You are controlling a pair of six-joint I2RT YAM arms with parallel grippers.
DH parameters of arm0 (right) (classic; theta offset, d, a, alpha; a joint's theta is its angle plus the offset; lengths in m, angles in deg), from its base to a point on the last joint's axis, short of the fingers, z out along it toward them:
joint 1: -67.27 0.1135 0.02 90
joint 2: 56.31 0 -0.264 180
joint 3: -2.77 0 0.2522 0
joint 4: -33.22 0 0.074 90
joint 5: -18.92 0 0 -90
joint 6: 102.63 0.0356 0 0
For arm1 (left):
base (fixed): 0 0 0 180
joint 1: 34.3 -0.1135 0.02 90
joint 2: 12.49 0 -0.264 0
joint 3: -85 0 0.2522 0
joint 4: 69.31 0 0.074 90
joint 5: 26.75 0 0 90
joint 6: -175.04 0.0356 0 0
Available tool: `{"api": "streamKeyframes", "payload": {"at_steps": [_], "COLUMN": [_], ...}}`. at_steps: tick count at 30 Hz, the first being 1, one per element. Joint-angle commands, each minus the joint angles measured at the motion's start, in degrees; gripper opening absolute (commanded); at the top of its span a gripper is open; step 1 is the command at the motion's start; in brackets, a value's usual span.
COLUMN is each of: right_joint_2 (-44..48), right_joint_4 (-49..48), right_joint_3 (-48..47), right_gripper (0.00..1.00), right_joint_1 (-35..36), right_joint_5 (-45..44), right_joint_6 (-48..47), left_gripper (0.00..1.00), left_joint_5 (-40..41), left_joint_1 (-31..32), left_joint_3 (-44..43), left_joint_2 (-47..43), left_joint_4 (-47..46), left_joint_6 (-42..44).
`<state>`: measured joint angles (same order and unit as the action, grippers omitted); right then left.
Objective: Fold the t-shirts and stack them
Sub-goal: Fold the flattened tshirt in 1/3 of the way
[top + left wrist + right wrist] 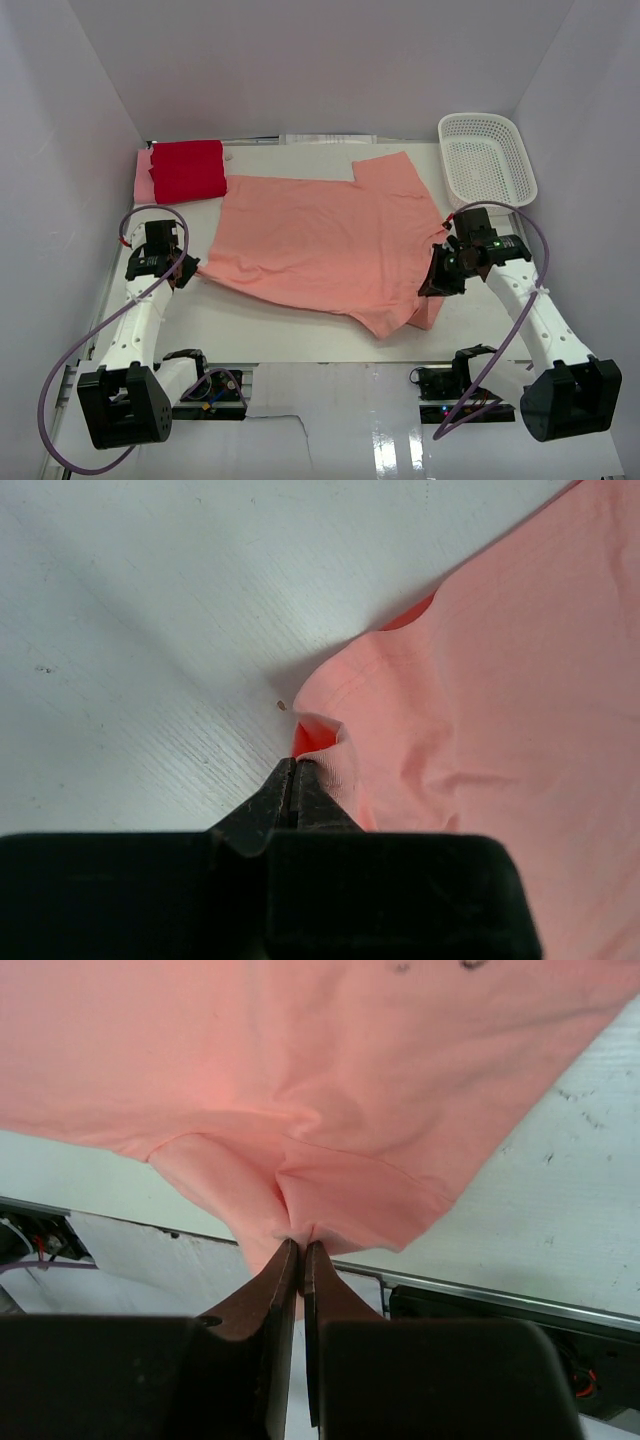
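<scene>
1. The salmon t-shirt (320, 235) lay spread flat across the middle of the white counter (300, 335). One short sleeve pointed toward the far edge and the other was bunched at the near right.
2. The left gripper (296, 767) was pressed together on the shirt's near-left edge, pinching a small raised fold of cloth between its tips, low over the counter.
3. The right gripper (302, 1248) was clamped tight on the near-right sleeve. The hem was gathered into creases where it met the dark fingertips (280, 1270), and the cloth there was drawn up off the counter.
4. A red t-shirt (187, 170), folded into a neat rectangle, sat in the far-left corner, just beside the salmon shirt's far-left corner.
5. The red one rested on a pale pink t-shirt (143, 182), also folded, and only a strip of the pink showed along its left side.
6. A white mesh basket (487, 160) stood at the far-right corner of the counter. It sat near the outstretched sleeve but apart from it, beyond the right arm.
</scene>
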<state>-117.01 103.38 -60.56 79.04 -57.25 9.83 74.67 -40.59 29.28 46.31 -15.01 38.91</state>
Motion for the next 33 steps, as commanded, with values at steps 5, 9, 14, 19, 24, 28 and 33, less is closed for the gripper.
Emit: {"api": "streamKeyframes", "payload": {"at_steps": [5,9,14,19,24,28,33], "right_joint_2": [-2.8,-4.6,-8.1,-11.5,-15.0,-16.9,-18.8], "right_joint_4": [-0.5,-1.9,-2.6,-2.5,-2.7,-3.0,-3.1], "right_joint_3": [-8.3,-9.1,-12.7,-17.7,-21.6,-23.6,-26.0], "right_gripper": [0.08,0.08,0.08,0.08,0.08,0.08,0.08], "right_joint_1": [0.3,0.3,0.3,0.2,0.2,0.0,-0.7], "right_joint_5": [-1.4,-1.3,-2.7,-3.8,-4.3,-4.9,-5.5], "right_joint_6": [-0.7,-1.3,-2.4,-3.1,-3.7,-4.5,-5.3], "left_gripper": [0.00,0.00,0.00,0.00,0.00,0.00,0.00], "left_joint_5": [-1.2,-1.2,-1.2,-1.6,-2.2,-2.3,-1.8], "left_joint_1": [-0.4,-0.5,-0.5,-0.4,-0.4,-0.4,-0.4], "left_joint_3": [1.5,1.2,0.7,0.4,0.1,-1.0,-3.1], "left_joint_2": [-0.9,-0.2,0.9,2.0,3.4,5.0,7.2], "left_joint_4": [-1.9,-2.6,-3.1,-4.1,-5.5,-6.5,-7.0], "left_joint_6": [-0.1,-0.2,0.0,0.0,0.0,0.2,0.3]}}
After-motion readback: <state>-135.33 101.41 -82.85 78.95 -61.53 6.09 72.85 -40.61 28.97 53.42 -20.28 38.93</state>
